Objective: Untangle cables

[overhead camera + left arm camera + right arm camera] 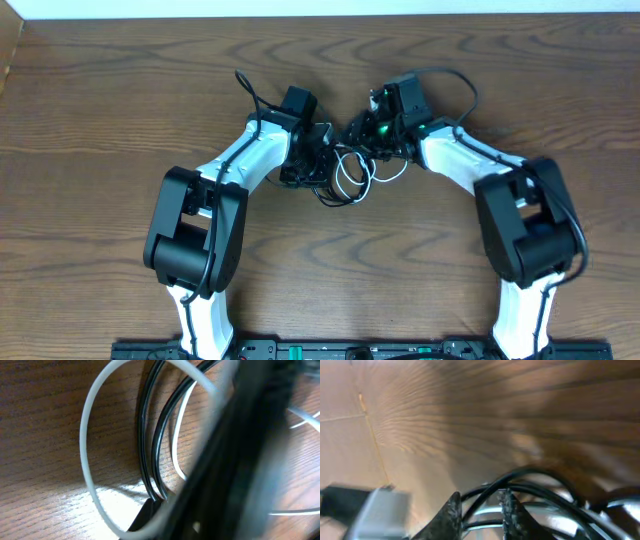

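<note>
Black cord and white cord — looped together in one tangle, mid-table, between the arms.
Left gripper — closed tight; hold unclear.
Right gripper — fingers narrowly apart, astride both cords.

A: The table?
B: Brown wood, clear grain, a low satin sheen.
A: The cords?
B: The white cord is smooth plastic, nearly matt; the black cord is smooth and glossy, with bright highlights along it.
A: The robot?
B: On the left arm, a glossy white plastic shell and matt black joints. The right gripper has dark fingers with a rough, grainy face.
</note>
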`<state>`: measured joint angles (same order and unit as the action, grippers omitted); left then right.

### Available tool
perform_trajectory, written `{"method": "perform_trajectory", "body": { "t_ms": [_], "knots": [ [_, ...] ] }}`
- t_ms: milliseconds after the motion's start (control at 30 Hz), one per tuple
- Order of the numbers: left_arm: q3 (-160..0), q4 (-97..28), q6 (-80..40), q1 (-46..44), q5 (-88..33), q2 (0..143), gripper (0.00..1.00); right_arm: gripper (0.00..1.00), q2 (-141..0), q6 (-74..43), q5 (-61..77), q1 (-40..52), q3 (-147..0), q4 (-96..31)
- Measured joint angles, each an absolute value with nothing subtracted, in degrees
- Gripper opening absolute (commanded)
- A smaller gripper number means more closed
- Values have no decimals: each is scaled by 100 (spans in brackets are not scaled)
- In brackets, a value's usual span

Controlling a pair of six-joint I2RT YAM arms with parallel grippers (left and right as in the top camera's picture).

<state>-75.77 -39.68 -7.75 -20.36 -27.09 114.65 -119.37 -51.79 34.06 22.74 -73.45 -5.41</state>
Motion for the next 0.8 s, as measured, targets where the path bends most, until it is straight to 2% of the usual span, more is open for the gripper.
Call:
{"method": "perform_trajectory", "body": {
  "t_ms": [200, 433, 633, 800],
  "knots": [
    [-7577, -4005, -788, -2036, -2709, 11465, 7, 1, -12001, -5408, 3413, 2239, -7345, -167],
    [-7577, -4056, -788, -2036, -2709, 11465, 7, 1, -12001, -5516, 3806, 1953, -7345, 178],
    [-7577, -4053, -788, -2036, -2709, 11465, 7, 1, -12001, -5802, 4700, 1286, -7345, 412],
    [-7577, -4053, -784, -2038, -2709, 11465, 8, 1, -12001, -5865, 4856, 823, -7345, 320]
  ]
}}
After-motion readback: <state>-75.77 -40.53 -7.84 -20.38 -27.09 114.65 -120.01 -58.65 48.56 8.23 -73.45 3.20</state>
